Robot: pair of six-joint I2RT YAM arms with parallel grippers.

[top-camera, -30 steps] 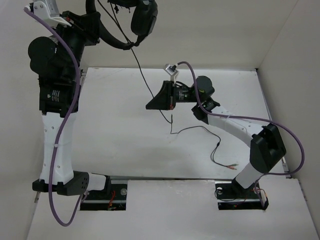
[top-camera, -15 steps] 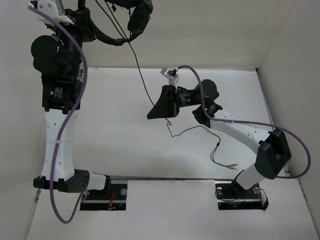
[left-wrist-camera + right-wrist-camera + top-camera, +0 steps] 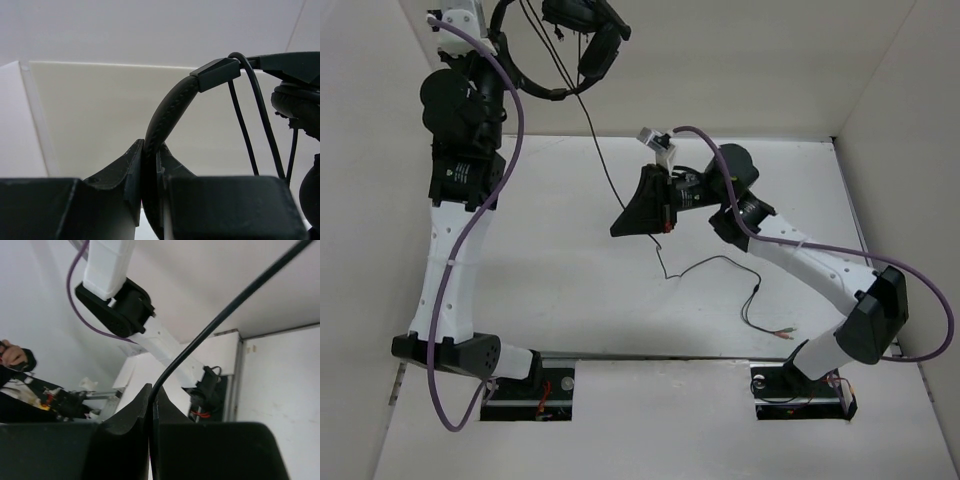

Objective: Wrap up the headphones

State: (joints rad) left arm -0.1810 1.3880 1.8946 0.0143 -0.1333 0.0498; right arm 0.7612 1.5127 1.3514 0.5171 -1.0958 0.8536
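Note:
The black headphones point(image 3: 582, 40) hang high at the back left, above the table. My left gripper point(image 3: 150, 150) is shut on their padded band point(image 3: 172, 105), with an earcup point(image 3: 297, 107) to the right. In the top view the left gripper point(image 3: 495, 40) is at the band's left side. The thin black cable point(image 3: 598, 150) drops from the headphones to my right gripper point(image 3: 620, 222), which is shut on it above mid-table. In the right wrist view the cable point(image 3: 225, 310) runs up out of the closed right gripper point(image 3: 151, 392). Its loose end lies on the table, ending in coloured plugs point(image 3: 785, 335).
White walls point(image 3: 880, 80) enclose the table on three sides. Purple arm cables point(image 3: 470, 230) loop beside both arms. The arm bases point(image 3: 530, 385) sit at the near edge. In the right wrist view a person's hand point(image 3: 15, 357) shows beyond the enclosure at left.
The left arm has lowered the headphones a little. The right gripper stays at about the same place on the cable, while its elbow has shifted right.

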